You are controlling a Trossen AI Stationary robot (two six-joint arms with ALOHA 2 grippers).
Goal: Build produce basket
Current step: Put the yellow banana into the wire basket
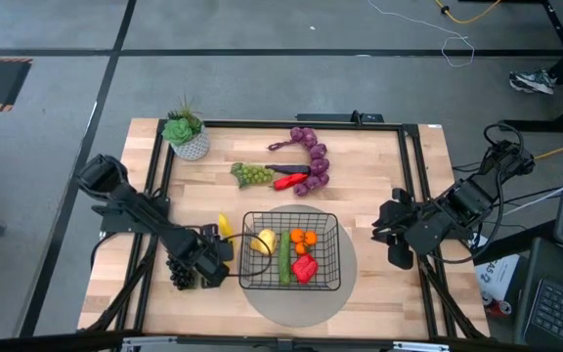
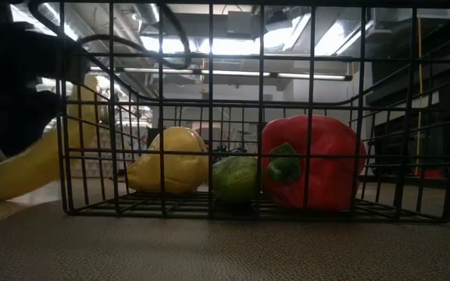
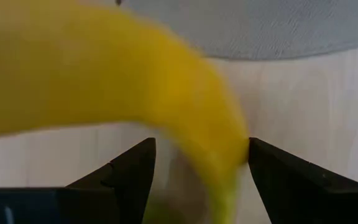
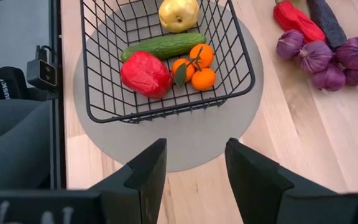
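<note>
The black wire basket (image 1: pixel 332 256) stands on a round grey mat (image 1: pixel 291 305). In it lie a yellow fruit (image 1: pixel 262 241), a green cucumber (image 1: pixel 283 264), oranges (image 1: pixel 304 237) and a red pepper (image 1: pixel 304 268). My left gripper (image 1: pixel 221 246), just left of the basket, is open around the yellow banana (image 1: pixel 224 226), which also shows in the low view (image 2: pixel 30 168). My right gripper (image 1: pixel 395 242) is open and empty near the table's right edge. It also shows in the right wrist view (image 4: pixel 194 168). My left gripper has the banana between its two fingers, near one end (image 3: pixel 225 177); the banana lies against one finger (image 3: pixel 272 171). The fingers lie across the banana. The banana is tilted, its other end (image 2: pixel 91 97) up beside the basket's left wall. Whether it touches the basket I cannot tell.
Dark grapes (image 1: pixel 181 275) lie by my left gripper at the near left. Purple onions (image 1: pixel 313 156), green grapes (image 1: pixel 252 174) and a red pepper (image 1: pixel 289 181) lie behind the basket. A white pot with a succulent (image 1: pixel 188 137) stands at the far left corner.
</note>
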